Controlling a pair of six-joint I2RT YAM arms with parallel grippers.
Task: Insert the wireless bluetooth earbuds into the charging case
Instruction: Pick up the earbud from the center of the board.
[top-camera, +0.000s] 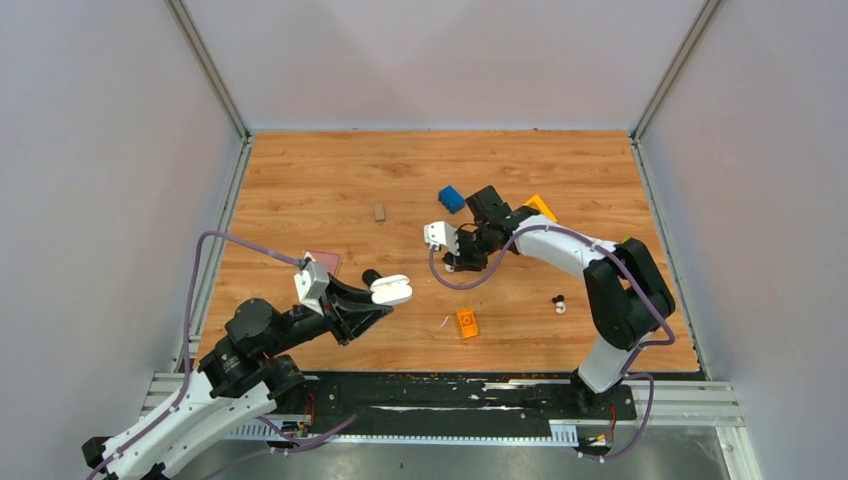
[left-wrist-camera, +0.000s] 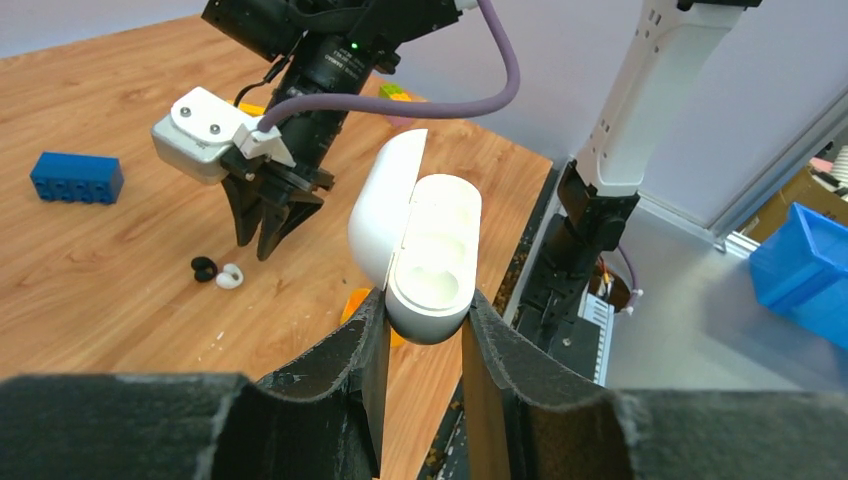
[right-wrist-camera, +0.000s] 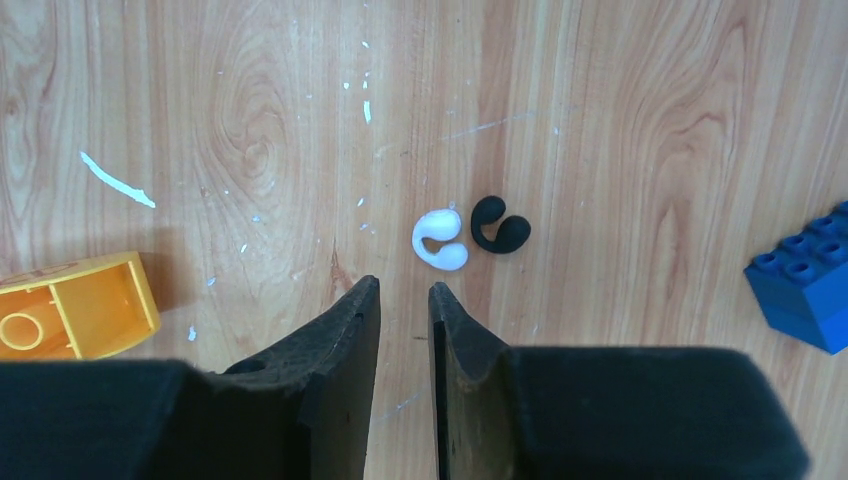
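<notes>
My left gripper (left-wrist-camera: 425, 300) is shut on the charging case (left-wrist-camera: 432, 258), a white oval held above the table with its lid (left-wrist-camera: 385, 205) hinged open and its white inside showing. From above, the case (top-camera: 392, 289) sits at the left gripper's (top-camera: 384, 302) tips. Two earbuds (right-wrist-camera: 468, 233), one white and one black, lie on the wood just ahead of my right gripper (right-wrist-camera: 403, 287), whose jaws stand a little apart with nothing between them. The left wrist view shows those earbuds (left-wrist-camera: 218, 272) just below the right gripper (left-wrist-camera: 258, 245). Another two earbuds (top-camera: 558, 302), one black and one white, lie near the right arm's elbow.
An orange block (top-camera: 467, 322) lies between the arms. A blue brick (top-camera: 451, 198) and a yellow block (top-camera: 541, 207) sit behind the right gripper. Farther left are a small brown piece (top-camera: 379, 211) and a dark red tile (top-camera: 323, 262). Grey walls enclose the table.
</notes>
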